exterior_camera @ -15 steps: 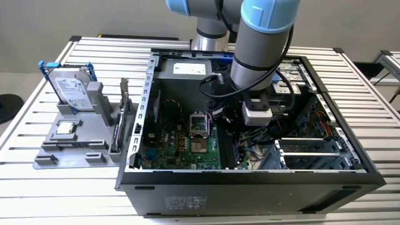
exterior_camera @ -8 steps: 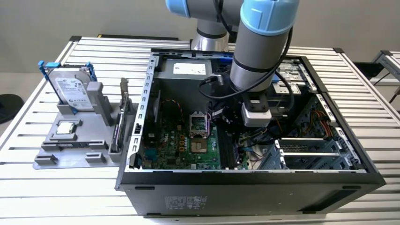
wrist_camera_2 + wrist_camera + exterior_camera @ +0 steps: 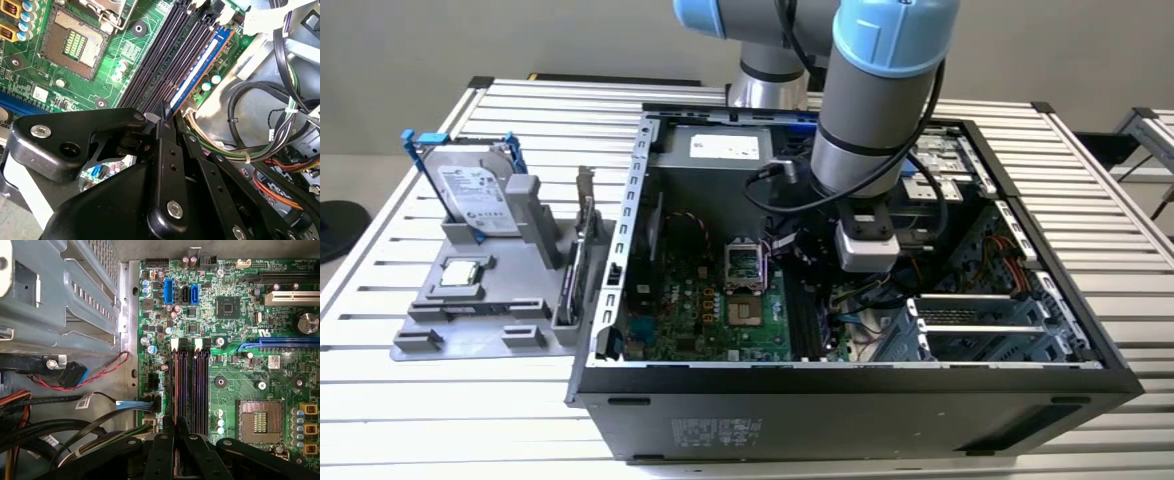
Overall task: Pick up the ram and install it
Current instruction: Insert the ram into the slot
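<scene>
The arm reaches down into the open computer case (image 3: 854,370), which lies on its side on the slatted counter (image 3: 400,420) so the motherboard (image 3: 707,310) faces up for top-down access. The gripper (image 3: 167,117) sits low over the bank of memory slots (image 3: 190,385), beside the empty processor socket (image 3: 260,420).

In the second wrist view the ram (image 3: 197,70) stands edge-on in the outermost slot, the one nearest the board edge and the cable bundle (image 3: 250,150). It reads as a thin blue-and-white strip running the slot's length, parallel to the empty dark slots beside it. That edge-on pose is what the slot demands, since the stick can only go in upright along its long axis.

The jaws are drawn close together, their tips meeting at the near end of the ram. Whether they actually clamp the stick or only rest on its top edge cannot be told. Closed tips over the top edge would suit pressing the stick down into its seat.

In the first wrist view the white latches (image 3: 175,344) at the far end of the slots are visible; whether the ram's own latch has snapped shut is not clear.

On the exterior view's left, a grey holder (image 3: 494,300) on the counter keeps a hard drive (image 3: 474,200) upright in a blue frame, well apart from the case, parked for easy picking.
</scene>
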Motion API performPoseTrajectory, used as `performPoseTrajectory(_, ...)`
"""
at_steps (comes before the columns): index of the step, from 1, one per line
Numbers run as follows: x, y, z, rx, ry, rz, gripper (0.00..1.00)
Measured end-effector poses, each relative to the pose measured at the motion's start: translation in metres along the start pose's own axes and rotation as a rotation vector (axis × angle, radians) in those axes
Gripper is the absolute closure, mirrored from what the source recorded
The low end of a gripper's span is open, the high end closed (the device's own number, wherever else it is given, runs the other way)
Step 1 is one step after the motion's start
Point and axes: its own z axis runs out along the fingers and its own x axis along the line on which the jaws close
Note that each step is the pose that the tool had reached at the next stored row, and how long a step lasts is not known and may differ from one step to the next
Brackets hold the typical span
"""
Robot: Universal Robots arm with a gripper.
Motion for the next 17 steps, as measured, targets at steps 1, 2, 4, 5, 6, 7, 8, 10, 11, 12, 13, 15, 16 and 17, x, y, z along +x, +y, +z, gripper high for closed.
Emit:
performPoseTrajectory(1, 0.0000, 0.0001, 0.0000, 0.0000, 0.0000, 0.000, 1.00)
performPoseTrajectory(2, 0.0000, 0.0001, 0.0000, 0.0001, 0.0000, 0.000, 1.00)
performPoseTrajectory(4, 0.0000, 0.0001, 0.0001, 0.0002, 0.0000, 0.000, 1.00)
performPoseTrajectory(5, 0.0000, 0.0001, 0.0003, 0.0000, 0.0000, 0.000, 1.00)
performPoseTrajectory(6, 0.0000, 0.0002, 0.0005, -0.0001, 0.0000, 0.000, 1.00)
performPoseTrajectory(7, 0.0000, 0.0001, 0.0008, -0.0001, 0.0000, 0.000, 1.00)
performPoseTrajectory(8, 0.0000, 0.0001, 0.0012, -0.0002, 0.0000, 0.000, 1.00)
performPoseTrajectory(10, 0.0000, 0.0000, 0.0020, -0.0002, 0.0000, 0.000, 1.00)
performPoseTrajectory(11, -0.0001, 0.0000, 0.0024, -0.0003, 0.0000, 0.000, 1.00)
performPoseTrajectory(12, -0.0001, -0.0001, 0.0028, -0.0002, 0.0000, 0.000, 1.00)
performPoseTrajectory(13, -0.0001, -0.0001, 0.0030, -0.0002, 0.0000, 0.000, 1.00)
performPoseTrajectory(15, -0.0001, -0.0001, 0.0032, -0.0004, -0.0001, -0.001, 1.00)
performPoseTrajectory(16, -0.0001, -0.0001, 0.0034, -0.0005, 0.0000, -0.001, 1.00)
performPoseTrajectory(17, -0.0001, -0.0001, 0.0034, -0.0009, 0.0000, -0.001, 1.00)
